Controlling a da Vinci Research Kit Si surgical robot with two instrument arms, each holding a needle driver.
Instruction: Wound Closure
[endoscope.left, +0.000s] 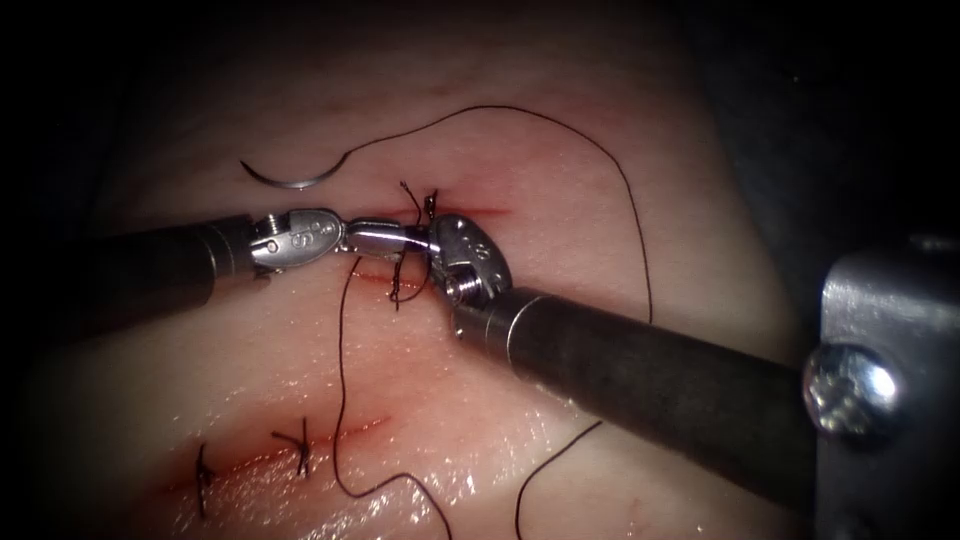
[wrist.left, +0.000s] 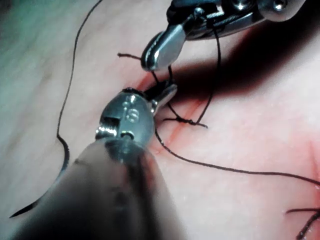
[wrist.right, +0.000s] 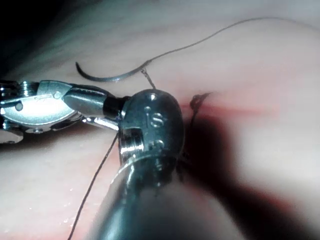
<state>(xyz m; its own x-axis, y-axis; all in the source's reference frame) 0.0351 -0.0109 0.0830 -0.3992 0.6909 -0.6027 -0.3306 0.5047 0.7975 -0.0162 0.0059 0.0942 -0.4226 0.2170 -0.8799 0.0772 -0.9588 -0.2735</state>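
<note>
My needle (endoscope.left: 290, 178) lies free on the tissue (endoscope.left: 620, 120), up and to the left of the cut (endoscope.left: 480, 211), held by neither tool and not in the tissue; its thread (endoscope.left: 640, 240) arcs off to the right and loops back down. My left tool (endoscope.left: 385, 240) comes in level from the left, its jaws drawn narrow at the knot (endoscope.left: 412, 205) beside the cut; I cannot tell whether they grip thread. My right tool (endoscope.left: 430, 245) meets it tip to tip from the right; its jaws point left from its wrist and look closed. Two finished stitches (endoscope.left: 295, 445) sit lower left on a second red line.
</note>
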